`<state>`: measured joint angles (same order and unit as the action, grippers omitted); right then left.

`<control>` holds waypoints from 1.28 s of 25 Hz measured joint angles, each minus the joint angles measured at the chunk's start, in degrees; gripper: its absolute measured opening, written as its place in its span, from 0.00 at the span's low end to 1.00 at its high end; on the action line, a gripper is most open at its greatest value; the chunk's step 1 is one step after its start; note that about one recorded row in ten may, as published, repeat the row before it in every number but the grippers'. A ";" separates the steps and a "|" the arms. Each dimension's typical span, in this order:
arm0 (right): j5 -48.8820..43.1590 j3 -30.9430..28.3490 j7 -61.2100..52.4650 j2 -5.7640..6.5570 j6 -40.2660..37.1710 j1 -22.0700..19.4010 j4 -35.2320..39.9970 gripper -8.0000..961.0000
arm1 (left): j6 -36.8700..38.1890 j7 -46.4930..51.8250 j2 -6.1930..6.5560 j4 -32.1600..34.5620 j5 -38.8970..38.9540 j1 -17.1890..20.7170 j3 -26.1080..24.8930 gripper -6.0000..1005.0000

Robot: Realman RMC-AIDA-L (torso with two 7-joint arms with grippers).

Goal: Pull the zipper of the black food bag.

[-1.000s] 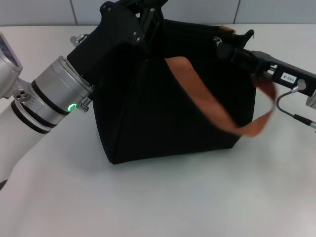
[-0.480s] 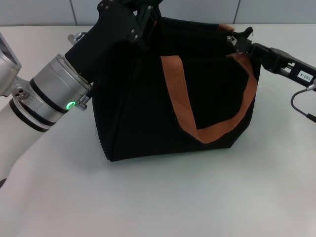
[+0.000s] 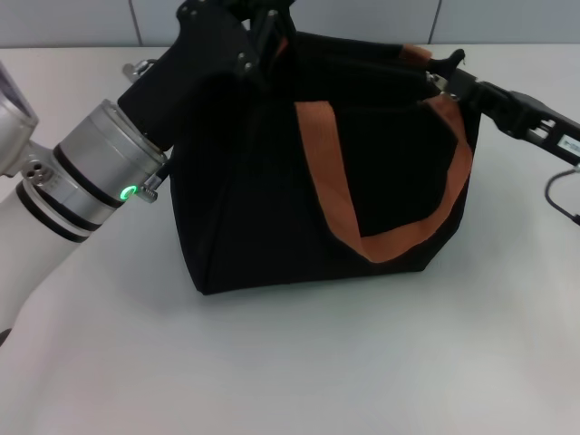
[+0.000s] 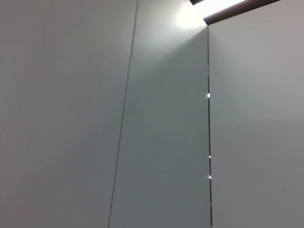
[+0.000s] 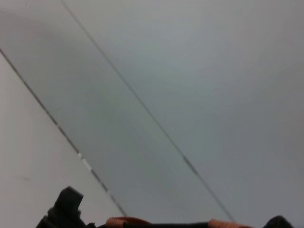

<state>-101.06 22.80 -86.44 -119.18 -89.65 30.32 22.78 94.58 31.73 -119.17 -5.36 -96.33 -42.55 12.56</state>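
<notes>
The black food bag (image 3: 317, 172) stands near the far edge of the table (image 3: 272, 362). The left gripper (image 3: 263, 23) is at its far left top corner, the right gripper (image 3: 444, 72) at the far right top corner, where the zipper (image 3: 433, 80) seems to be. Whether either pair of jaws is closed I cannot tell. If the right one pulls sideways with a weak hold on the other corner, the soft bag may slide or tip, or the orange strap (image 3: 381, 181) may catch.

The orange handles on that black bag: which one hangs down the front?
The near strap, looping down the black food bag's front face. Of the other handle only a short piece shows, at the far top edge by the right gripper.
</notes>
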 joint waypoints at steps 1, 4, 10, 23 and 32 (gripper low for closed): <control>0.00 -0.93 0.54 0.00 -0.25 -0.49 -0.06 0.02 | -0.03 0.00 0.00 0.00 -0.01 0.16 -0.36 0.07; 0.37 -4.38 2.28 -0.06 -1.17 -2.13 -0.43 0.02 | -0.10 0.00 0.00 0.11 0.00 0.59 -1.05 0.07; 4.23 -6.27 8.03 -0.05 -3.56 -5.24 -1.90 0.15 | -0.80 0.00 -0.01 -0.06 -0.02 0.63 -2.91 0.08; 5.34 -5.75 19.12 -0.13 -4.67 -6.39 -6.01 0.58 | -2.03 0.76 0.15 0.05 -0.05 2.12 -5.60 0.08; 5.61 -6.41 24.20 -0.18 -6.41 -7.17 -8.37 0.78 | 10.72 3.51 0.43 1.65 0.04 10.80 -7.91 0.31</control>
<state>-95.44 16.39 -62.24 -119.36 -96.06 23.15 14.42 105.30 35.24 -118.74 -3.71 -96.29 -31.75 4.65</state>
